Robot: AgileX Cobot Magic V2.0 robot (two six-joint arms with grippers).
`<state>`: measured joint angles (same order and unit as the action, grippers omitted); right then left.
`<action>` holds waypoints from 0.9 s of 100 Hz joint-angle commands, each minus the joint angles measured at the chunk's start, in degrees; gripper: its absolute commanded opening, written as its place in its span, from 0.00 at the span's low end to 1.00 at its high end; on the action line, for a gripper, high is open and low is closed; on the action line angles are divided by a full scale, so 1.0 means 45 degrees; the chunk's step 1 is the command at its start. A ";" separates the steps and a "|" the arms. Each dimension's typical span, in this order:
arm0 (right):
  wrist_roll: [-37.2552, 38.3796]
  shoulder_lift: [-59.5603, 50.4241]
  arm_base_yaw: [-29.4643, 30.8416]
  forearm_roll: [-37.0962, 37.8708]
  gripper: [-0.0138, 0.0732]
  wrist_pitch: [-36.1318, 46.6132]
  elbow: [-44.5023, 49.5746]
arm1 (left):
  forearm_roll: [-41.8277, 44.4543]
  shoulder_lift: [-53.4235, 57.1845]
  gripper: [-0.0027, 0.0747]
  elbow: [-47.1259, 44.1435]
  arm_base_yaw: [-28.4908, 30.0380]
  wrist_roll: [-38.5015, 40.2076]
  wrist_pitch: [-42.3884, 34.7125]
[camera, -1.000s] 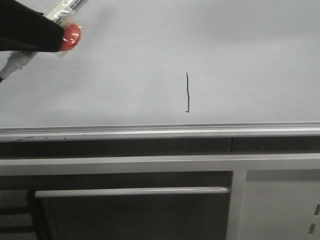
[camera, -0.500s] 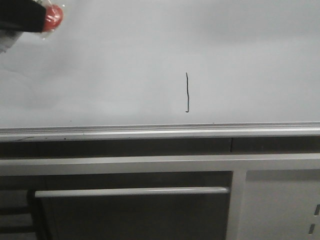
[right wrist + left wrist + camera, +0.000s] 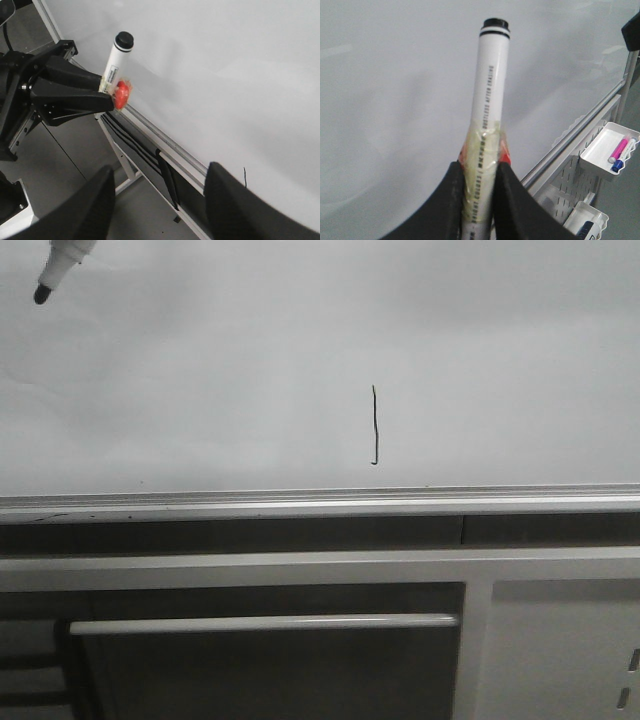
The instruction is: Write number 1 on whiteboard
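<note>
With the thin dark number 1 drawn on the glossy pale whiteboard, the left gripper (clamped on the white marker pen) should draw clear without smudging; the right gripper gapes empty.

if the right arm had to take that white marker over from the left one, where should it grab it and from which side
Probably the bare white barrel of the marker, between the black tip and the taped section that the left gripper is clamped on. That stretch is straight, round and free. The right gripper is open; its fingers should close across the barrel from the side facing away from the whiteboard.
</note>
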<state>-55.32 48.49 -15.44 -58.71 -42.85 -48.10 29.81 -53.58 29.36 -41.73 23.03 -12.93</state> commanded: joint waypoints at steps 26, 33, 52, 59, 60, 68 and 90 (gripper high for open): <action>-0.0059 -0.0106 0.0000 -0.0519 0.58 0.0329 -0.0332 | -0.2303 0.0068 0.01 0.0281 0.0013 -0.0700 -0.0718; -0.0059 -0.0106 0.0000 -0.0519 0.58 0.0329 -0.0332 | -0.3061 0.0068 0.01 0.0281 0.0013 -0.1477 -0.0699; -0.0059 -0.0106 0.0000 -0.0519 0.58 0.0329 -0.0332 | -0.5375 0.0068 0.01 0.0066 0.0013 -0.2858 -0.1100; -0.0059 -0.0106 0.0000 -0.0519 0.58 0.0329 -0.0332 | -0.6943 0.0068 0.01 -0.0118 0.0013 -0.4066 -0.1372; -0.0059 -0.0106 0.0000 -0.0519 0.58 0.0329 -0.0332 | -0.7326 0.0068 0.01 -0.0140 0.0013 -0.4201 -0.1432; -0.0059 -0.0106 0.0000 -0.0519 0.58 0.0329 -0.0332 | -0.9480 0.0155 0.01 -0.0475 0.0013 -0.5987 -0.1981; -0.0059 -0.0106 0.0000 -0.0519 0.58 0.0329 -0.0332 | -1.1357 0.0409 0.01 -0.1168 -0.0500 -0.7471 -0.3735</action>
<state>-55.47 48.49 -15.44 -58.71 -42.85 -48.10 -19.88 -52.59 23.11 -42.48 -8.90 -21.85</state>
